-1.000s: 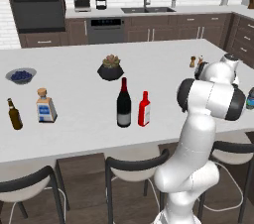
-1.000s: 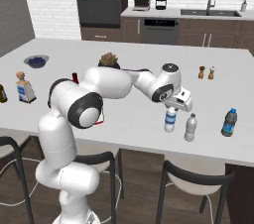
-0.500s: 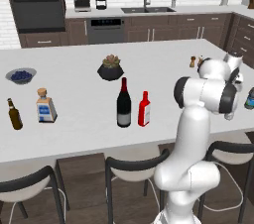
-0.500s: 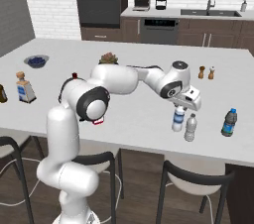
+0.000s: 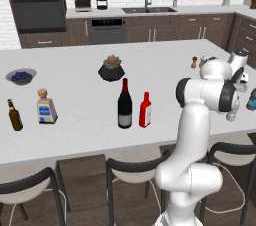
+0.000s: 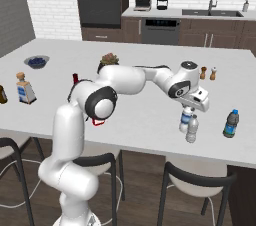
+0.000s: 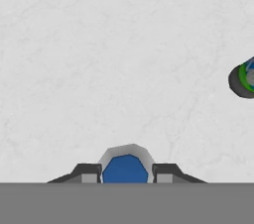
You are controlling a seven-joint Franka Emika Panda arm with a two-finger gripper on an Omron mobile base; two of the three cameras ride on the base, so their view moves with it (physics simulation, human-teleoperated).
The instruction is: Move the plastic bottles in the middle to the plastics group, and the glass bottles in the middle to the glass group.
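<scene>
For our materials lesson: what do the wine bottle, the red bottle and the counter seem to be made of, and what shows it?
Wine bottle: probably dark glass, glossy, with red foil over the neck.
Red bottle: smooth bright red, white label; glass or plastic, the look leaves it open.
Counter: pale, matte, faintly mottled in the hand view, like stone or composite.

The tabletop point(image 5: 75, 135) carries seven bottles: two clear water bottles point(image 6: 189, 124), one dark blue-green bottle point(image 6: 230, 123), one wine bottle point(image 5: 124, 105), one red bottle point(image 5: 145, 110), one brown beer bottle point(image 5: 14, 115) and one square corked bottle point(image 5: 45, 107). Around the wine bottle: one potted plant point(image 5: 111, 68), one bowl point(image 5: 20, 76), two shakers point(image 6: 207, 73).
</scene>
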